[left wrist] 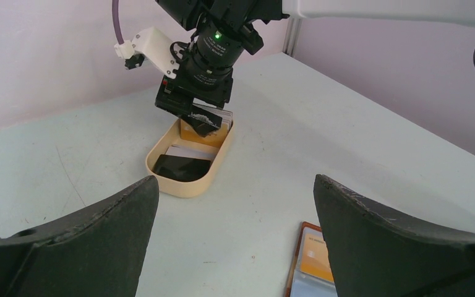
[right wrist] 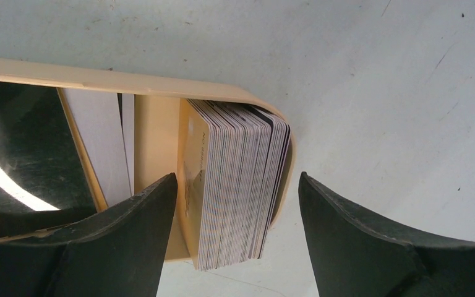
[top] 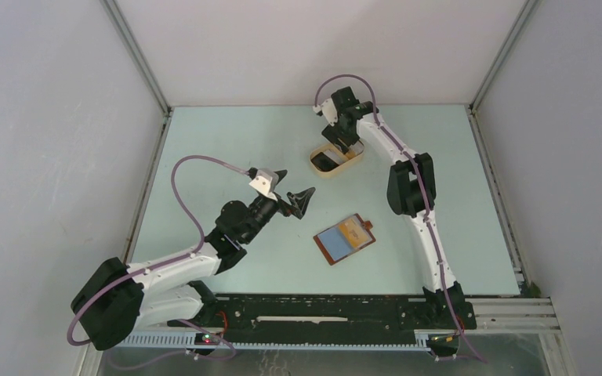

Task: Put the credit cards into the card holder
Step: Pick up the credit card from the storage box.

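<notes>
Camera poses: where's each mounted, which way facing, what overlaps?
Top external: above, behind the bases, looking down on the table; both arms, left tool, right tool show.
Left wrist: on the left arm, facing across at the tray; its open fingers frame the bottom.
Right wrist: pointing down into the tray's end at the card stack; its fingers flank it.
Shared: tray in all; card holder in top and left wrist.

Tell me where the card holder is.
In the top view the card holder lies open mid-table, between the arms, nearer their bases than the beige tray and right of the left gripper.
</notes>
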You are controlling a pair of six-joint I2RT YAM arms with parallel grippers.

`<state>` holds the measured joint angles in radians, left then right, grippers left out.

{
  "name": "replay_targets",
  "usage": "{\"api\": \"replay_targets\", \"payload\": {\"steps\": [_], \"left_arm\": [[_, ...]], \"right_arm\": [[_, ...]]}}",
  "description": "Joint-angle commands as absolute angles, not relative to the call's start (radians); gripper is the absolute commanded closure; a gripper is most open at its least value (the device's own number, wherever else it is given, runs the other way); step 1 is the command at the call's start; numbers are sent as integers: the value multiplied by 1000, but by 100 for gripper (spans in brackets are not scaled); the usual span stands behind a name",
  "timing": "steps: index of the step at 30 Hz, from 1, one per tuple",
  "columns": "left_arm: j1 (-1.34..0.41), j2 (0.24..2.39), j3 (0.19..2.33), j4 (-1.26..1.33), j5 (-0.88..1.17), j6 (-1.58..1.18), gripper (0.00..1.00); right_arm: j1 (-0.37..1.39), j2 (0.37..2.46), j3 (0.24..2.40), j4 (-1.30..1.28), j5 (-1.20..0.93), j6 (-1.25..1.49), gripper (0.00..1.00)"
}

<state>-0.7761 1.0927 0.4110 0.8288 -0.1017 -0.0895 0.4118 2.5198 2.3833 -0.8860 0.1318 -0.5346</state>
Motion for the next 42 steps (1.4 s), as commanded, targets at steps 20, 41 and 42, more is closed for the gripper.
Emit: {"api": "replay_targets", "payload": {"steps": [20,41,42], "left_arm": [[-772,1094,381,876,-106,-98,0],[-770,1094,379,881,-103,-100,0],[-770,1093,379,881,-103,-100,0]], "right_arm": [[402,2481,2428,-856,199,-532,29],[403,2431,2413,-857,222,-538,31],[403,2429,2412,-855,222,-539,31]]}}
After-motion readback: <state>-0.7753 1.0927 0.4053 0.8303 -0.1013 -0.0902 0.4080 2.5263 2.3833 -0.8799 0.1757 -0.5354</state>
